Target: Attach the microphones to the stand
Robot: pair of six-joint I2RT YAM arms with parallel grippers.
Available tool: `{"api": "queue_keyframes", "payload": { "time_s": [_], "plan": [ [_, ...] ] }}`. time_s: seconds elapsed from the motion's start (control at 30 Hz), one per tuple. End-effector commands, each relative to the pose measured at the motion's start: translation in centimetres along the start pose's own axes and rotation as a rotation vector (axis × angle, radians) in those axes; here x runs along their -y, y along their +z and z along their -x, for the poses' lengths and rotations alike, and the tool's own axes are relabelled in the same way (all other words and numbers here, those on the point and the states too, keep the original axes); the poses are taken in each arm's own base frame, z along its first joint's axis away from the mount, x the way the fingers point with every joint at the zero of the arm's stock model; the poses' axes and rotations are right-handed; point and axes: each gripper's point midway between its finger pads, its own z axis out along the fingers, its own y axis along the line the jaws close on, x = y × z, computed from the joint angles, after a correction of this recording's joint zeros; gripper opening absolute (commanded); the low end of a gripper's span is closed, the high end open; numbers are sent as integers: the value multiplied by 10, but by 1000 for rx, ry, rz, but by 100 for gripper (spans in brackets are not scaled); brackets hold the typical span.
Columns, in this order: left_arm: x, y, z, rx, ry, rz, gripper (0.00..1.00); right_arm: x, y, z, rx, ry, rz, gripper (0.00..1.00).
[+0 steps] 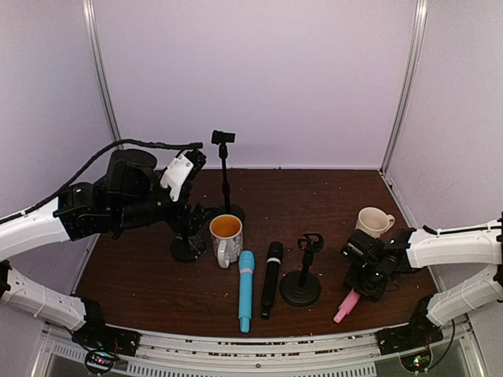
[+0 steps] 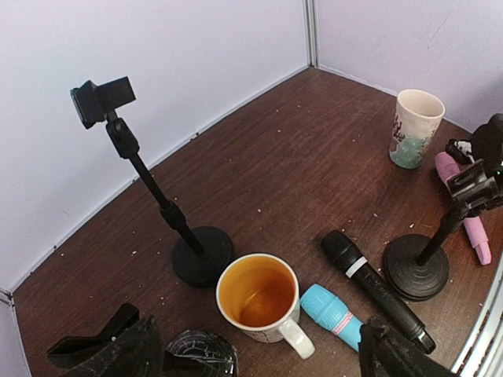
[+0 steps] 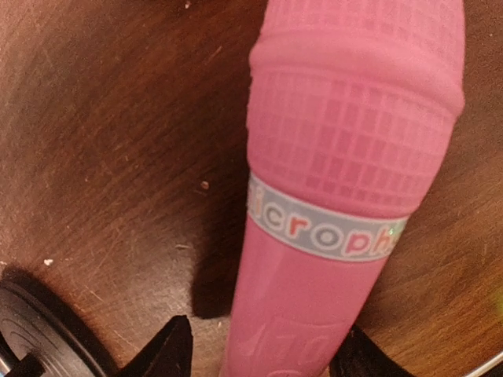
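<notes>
The pink microphone point(image 1: 346, 306) point(image 3: 346, 157) lies on the table at the right. My right gripper point(image 1: 365, 279) point(image 3: 263, 345) is low over it and open, with a black finger point(image 3: 173, 349) on each side of its handle; a gap shows at the left finger. The light blue microphone point(image 1: 246, 290) point(image 2: 330, 314) and the black microphone point(image 1: 271, 279) point(image 2: 377, 283) lie side by side in the middle. A short stand point(image 1: 302, 279) point(image 2: 428, 251) is between them and the pink one. A tall stand point(image 1: 225, 169) point(image 2: 149, 184) rises at the back. My left gripper point(image 1: 192, 212) point(image 2: 247, 338) hangs open, holding nothing.
A white mug point(image 1: 226, 236) point(image 2: 259, 298) with an orange inside stands next to the light blue microphone's head. A beige mug point(image 1: 373, 221) point(image 2: 415, 118) stands behind my right gripper. Another black stand base point(image 1: 189, 250) sits under my left arm. Walls close off three sides.
</notes>
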Motion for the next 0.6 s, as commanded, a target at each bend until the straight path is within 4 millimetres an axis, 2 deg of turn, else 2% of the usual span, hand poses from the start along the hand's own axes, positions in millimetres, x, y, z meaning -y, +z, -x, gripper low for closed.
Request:
{"api": "queue_keyframes", "payload": {
  "time_s": [0.0,0.17,0.27,0.37,0.47,0.57],
  "plan": [
    [1,-6,13,59,-15,-15,88,1,13,-12,-45,87,13,56],
    [3,-7,14,65,-16,-29,88,10,16,-15,-48,136,13,45],
    [4,-7,14,66,-16,-36,88,13,7,-16,-51,172,30,40],
    [7,-8,16,68,-17,-50,88,14,-14,-15,-25,191,53,33],
    [8,-6,14,64,-13,-57,87,5,-42,-18,-21,223,128,24],
    [8,-5,14,61,-12,-57,87,-13,-78,-22,-15,236,226,19]
  ]
}}
